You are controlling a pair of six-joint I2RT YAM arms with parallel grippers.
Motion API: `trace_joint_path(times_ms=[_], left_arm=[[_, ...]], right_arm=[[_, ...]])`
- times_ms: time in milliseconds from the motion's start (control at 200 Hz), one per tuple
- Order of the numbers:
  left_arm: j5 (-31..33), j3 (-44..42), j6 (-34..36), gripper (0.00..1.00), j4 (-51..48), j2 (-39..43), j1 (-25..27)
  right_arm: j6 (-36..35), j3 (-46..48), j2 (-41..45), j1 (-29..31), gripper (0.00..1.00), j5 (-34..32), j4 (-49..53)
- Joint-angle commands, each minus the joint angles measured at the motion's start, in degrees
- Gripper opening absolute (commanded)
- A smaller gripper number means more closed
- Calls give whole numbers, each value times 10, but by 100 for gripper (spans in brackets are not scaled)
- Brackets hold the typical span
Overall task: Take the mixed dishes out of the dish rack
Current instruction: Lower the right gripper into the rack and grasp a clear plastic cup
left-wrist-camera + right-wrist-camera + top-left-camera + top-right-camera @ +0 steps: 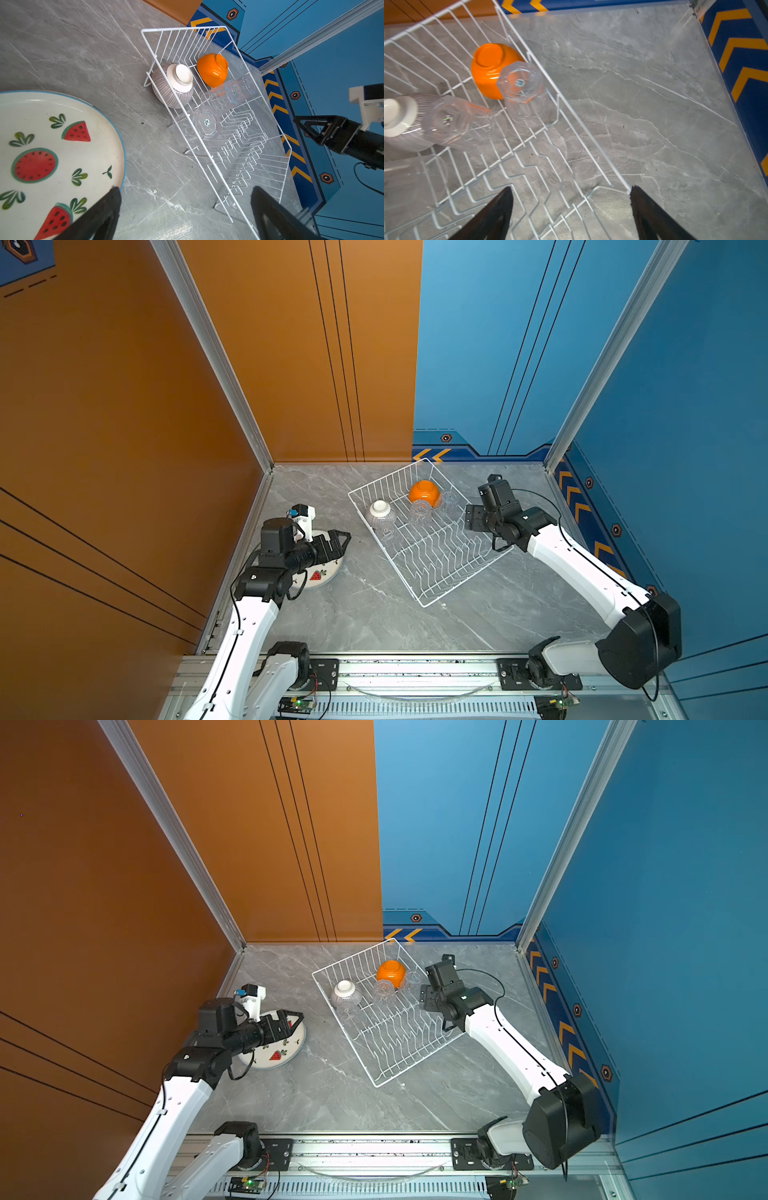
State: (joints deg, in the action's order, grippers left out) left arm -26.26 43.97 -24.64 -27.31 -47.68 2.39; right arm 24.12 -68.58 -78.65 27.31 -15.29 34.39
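Seeing black fingertips of right gripper (571, 188) up front: standing spread wide, gripping nothing, hovering over the side rim of the large white wire dish rack (440, 556). Placing that rack angled on the table, toward the back, with its plate prongs standing empty.

Counting what is sitting inside, all at the far end:
- orange bowl (424, 492), lying bottom-up
- small grey-striped white bowl (379, 512), bottom-up too
- clear glasses (520, 83), three as far as can be told, bases up or tipped

Finding one item out: round white plate with red watermelon slices and blue rim (52, 155), lying flat on the grey marble-look tabletop (374, 614), left of the rack and well apart from it. Not spotting any second plate; possibly hiding under that one or the arm, cannot tell.

Seeing left gripper (186, 189) hanging just over that plate's edge, spread wide, carrying nothing.

Judging progress as early-to-mid: plate section looking done, two bowls and the glasses waiting to be pulled. Guessing next pick for right arm being the nearest glass or the orange bowl.
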Motion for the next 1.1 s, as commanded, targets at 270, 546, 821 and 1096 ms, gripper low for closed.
trace_joint_path(times_ms=[270, 546, 821, 1096], left_arm=[[2, -46, 11, 98, -26, 72, 6], [-3, -46, 11, 98, -28, 76, 9], [-1, -48, 9, 98, -28, 69, 8], [-2, -52, 3, 98, -28, 70, 6]], right_arm=[[26, -129, -155, 112, 92, 28, -58], [53, -222, -279, 113, 94, 9, -44], [67, -292, -359, 113, 95, -16, -10], [80, -310, -398, 117, 95, -56, 15]])
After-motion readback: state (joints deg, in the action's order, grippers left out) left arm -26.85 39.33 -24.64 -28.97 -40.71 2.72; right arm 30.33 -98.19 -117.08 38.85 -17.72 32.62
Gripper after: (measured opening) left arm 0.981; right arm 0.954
